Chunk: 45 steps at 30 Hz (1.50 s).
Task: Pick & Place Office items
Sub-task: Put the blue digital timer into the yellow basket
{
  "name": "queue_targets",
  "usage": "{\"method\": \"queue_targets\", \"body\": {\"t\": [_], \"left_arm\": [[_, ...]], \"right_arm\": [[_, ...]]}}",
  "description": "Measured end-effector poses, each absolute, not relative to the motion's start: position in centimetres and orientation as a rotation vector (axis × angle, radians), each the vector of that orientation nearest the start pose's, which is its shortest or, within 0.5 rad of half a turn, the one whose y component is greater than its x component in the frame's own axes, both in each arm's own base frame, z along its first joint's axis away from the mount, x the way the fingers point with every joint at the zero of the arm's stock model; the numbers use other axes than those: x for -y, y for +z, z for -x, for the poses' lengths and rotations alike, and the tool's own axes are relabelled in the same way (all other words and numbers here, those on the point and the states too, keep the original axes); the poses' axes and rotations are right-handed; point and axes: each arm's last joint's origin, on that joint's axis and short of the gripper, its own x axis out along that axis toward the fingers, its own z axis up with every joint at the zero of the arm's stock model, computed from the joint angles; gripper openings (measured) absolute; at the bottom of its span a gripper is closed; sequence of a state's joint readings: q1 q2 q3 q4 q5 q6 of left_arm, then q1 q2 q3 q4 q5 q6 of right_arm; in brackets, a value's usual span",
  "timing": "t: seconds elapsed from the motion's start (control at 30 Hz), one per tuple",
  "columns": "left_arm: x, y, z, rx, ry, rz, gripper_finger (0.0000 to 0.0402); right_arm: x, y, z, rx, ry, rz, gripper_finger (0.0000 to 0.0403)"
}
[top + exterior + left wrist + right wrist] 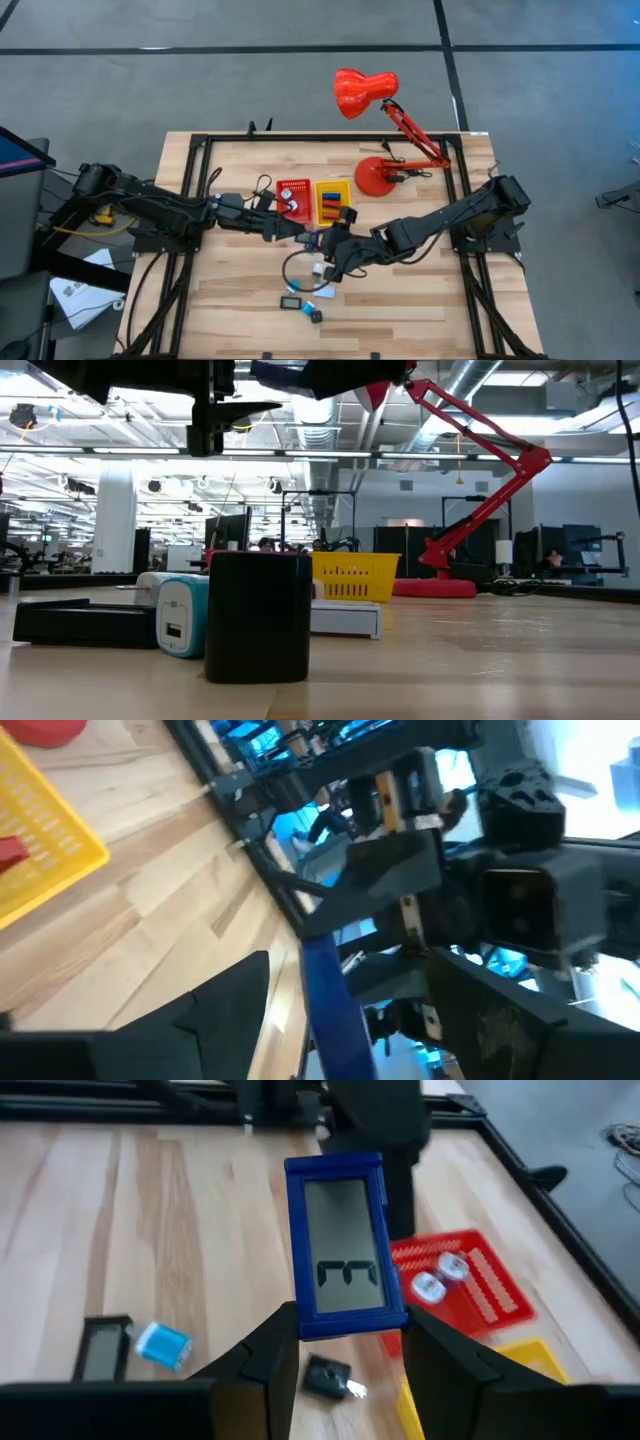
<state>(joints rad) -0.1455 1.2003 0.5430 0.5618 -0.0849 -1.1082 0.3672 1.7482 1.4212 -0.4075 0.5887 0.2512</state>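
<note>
The right gripper (342,1355) is clamped on a blue LCD timer (344,1245), held above the table (420,300) near the red bin (293,198). The left gripper is partly open. About 6 items (303,303) remain loose.

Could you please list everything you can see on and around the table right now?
table: one, pale wood, under everything
desk lamp: one, red, far right part of the table
red bin: one, mid-table
yellow bin: one, beside the red bin
small pieces: two, whitish, in the red bin
blue screen: one, blue-framed, held above the table
black screen: one, near the front edge
chargers: two, light blue, next to the black screen
black piece: one, on the table near the chargers
left gripper: dark, mid-table, close to the blue screen
right gripper: dark, jaws closed on the blue screen
</note>
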Motion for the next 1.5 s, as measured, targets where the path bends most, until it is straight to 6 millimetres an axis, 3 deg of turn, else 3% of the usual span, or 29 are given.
{"method": "queue_targets", "body": {"t": [0.83, 0.93, 1.13, 1.33, 1.5], "left_arm": [[3.6, 23.2, -24.8, -0.225, -0.05, 1.103, 0.0069], [3.6, 23.2, -24.8, -0.228, -0.047, 1.107, 0.0061], [3.7, 23.2, -24.8, -0.231, -0.058, 1.077, 0.0078], [3.7, 23.3, -24.8, -0.214, -0.076, 0.976, 0.0055], [3.6, 23.5, -24.8, -0.187, -0.088, 0.842, 0.0076]], "right_arm": [[-12.0, 28.4, -36.6, -0.617, -0.29, 0.095, 0.0141], [-12.0, 28.5, -36.6, -0.617, -0.286, 0.114, 0.0149], [-12.8, 28.5, -36.4, -0.614, -0.241, 0.116, 0.02], [-12.2, 28.9, -36.5, -0.651, -0.125, -0.083, 0.0272], [-10.8, 29.7, -35.8, -0.713, -0.075, -0.236, 0.0323]]}}
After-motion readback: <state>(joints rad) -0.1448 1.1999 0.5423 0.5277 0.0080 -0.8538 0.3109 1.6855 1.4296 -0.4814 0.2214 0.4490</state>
